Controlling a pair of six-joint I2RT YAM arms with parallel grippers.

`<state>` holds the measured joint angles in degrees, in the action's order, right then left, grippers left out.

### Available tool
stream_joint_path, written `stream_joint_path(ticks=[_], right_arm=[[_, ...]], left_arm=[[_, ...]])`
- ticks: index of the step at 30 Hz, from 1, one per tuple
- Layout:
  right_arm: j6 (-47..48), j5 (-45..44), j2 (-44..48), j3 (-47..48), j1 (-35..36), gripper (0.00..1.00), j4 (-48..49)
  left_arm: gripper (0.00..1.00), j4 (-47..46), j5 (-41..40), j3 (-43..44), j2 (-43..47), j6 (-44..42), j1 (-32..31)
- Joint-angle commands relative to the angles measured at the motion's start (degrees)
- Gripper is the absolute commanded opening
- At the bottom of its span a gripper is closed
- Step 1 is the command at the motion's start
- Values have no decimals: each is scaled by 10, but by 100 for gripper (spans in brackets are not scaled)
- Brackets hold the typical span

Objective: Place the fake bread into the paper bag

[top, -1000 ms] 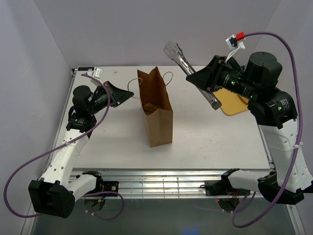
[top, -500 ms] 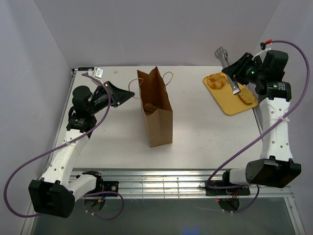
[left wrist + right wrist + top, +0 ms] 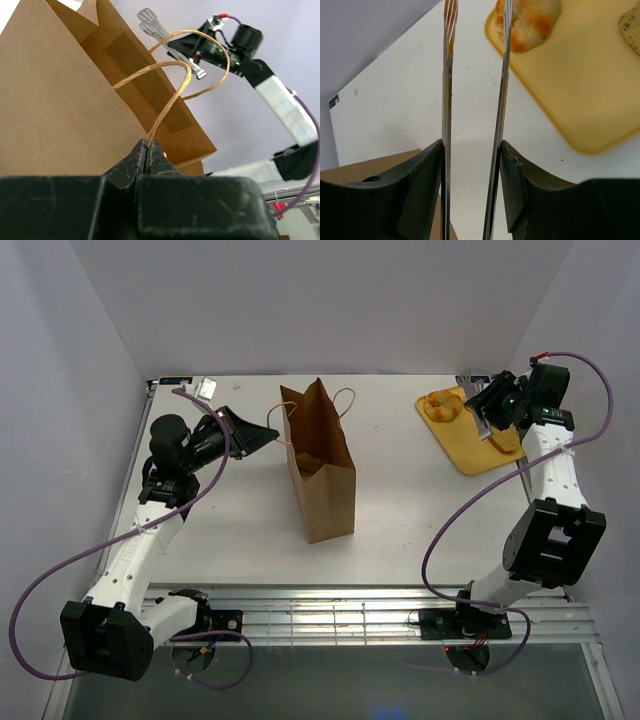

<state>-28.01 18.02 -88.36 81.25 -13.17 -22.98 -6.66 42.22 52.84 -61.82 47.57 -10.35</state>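
White tabletop (image 3: 420, 520) and pale, bare walls (image 3: 300, 300) box me in. At far left, my left pincer (image 3: 146, 149) is clamped tight on one twisted handle (image 3: 167, 102) of the paper bag (image 3: 325, 490). The bag stands upright and open mid-table, with a golden pastry (image 3: 310, 462) lying inside. To the right, my right pincer (image 3: 472, 155) grips metal tongs (image 3: 446, 100), their blades apart and empty, poised over the edge of the yellow tray (image 3: 580, 100) beside an orange-brown roll (image 3: 530, 20); whether a blade touches it I cannot tell. A second piece (image 3: 505, 440) lies further right on the tray. I judge this the reach for the next bread: the tongs must straddle the roll, squeeze, then carry it well across to the bag's mouth. The table looks flat and matte, with a few specks.
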Motion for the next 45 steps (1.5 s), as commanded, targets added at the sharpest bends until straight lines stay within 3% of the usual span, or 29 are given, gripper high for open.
stream_joint_path(ticks=[1,21,31,37,45], right_arm=[[8,-44,-39,27,-5,53,51],[-22,-19,-197,54,-71,61,127],[-35,-23,-219,50,-70,63,153],[-62,-35,-207,-17,-69,63,249],[-72,-19,-245,-5,-69,63,263]], left_arm=[[0,-13,21,-7,-3,-9,-3],[0,-12,35,-3,-41,-24,-2],[0,-13,39,0,-49,-26,-2],[0,-14,44,0,-54,-28,-2],[0,-13,45,-1,-55,-30,-3]])
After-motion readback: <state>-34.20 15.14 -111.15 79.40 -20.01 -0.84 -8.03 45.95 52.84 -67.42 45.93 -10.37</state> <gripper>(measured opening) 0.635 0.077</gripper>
